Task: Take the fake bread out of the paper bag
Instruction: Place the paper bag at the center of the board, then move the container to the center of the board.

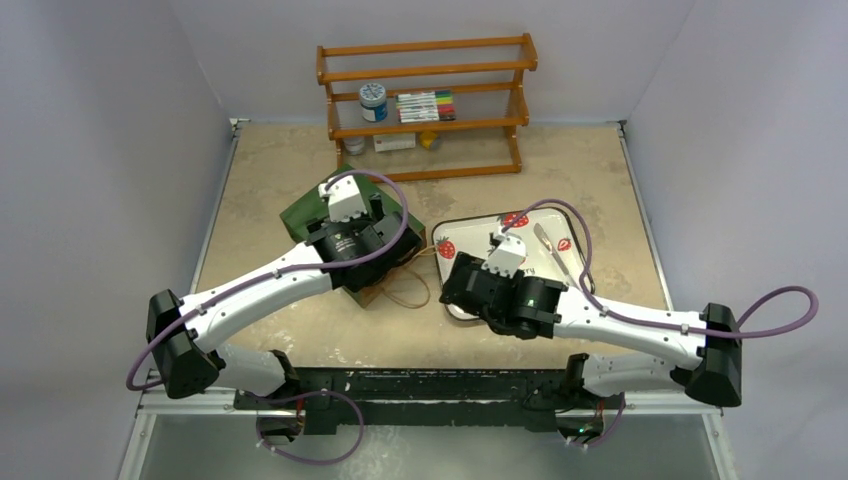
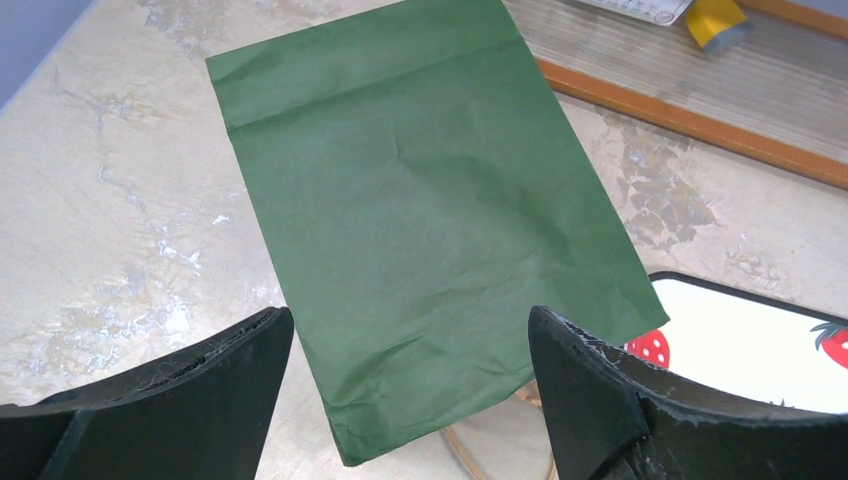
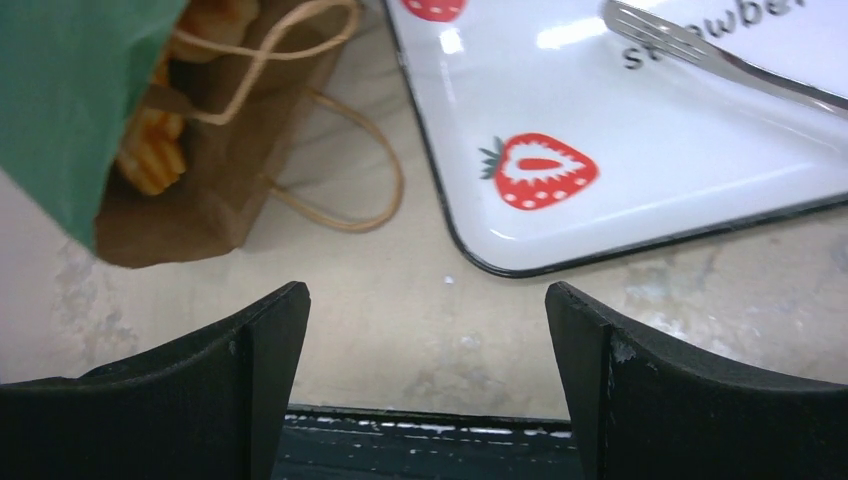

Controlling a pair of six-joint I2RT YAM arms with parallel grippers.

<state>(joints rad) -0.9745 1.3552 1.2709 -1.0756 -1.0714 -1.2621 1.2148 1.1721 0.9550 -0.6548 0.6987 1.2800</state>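
One paper bag [image 2: 420, 220], one tray [image 3: 700, 140], one fork [image 3: 680, 45], one wooden rack [image 1: 425, 75].

Looking down from high up behind both arm bases, taking in the whole table [image 1: 280, 170] and wooden shelf [image 1: 425, 100]. Riding the left wrist, peering down close at the paper bag [image 2: 420, 220]. Riding the right wrist, skimming low and tight, catching the bag's open mouth and strawberry tray [image 3: 700, 150]. Overlapping on bag and tray everywhere, basically.
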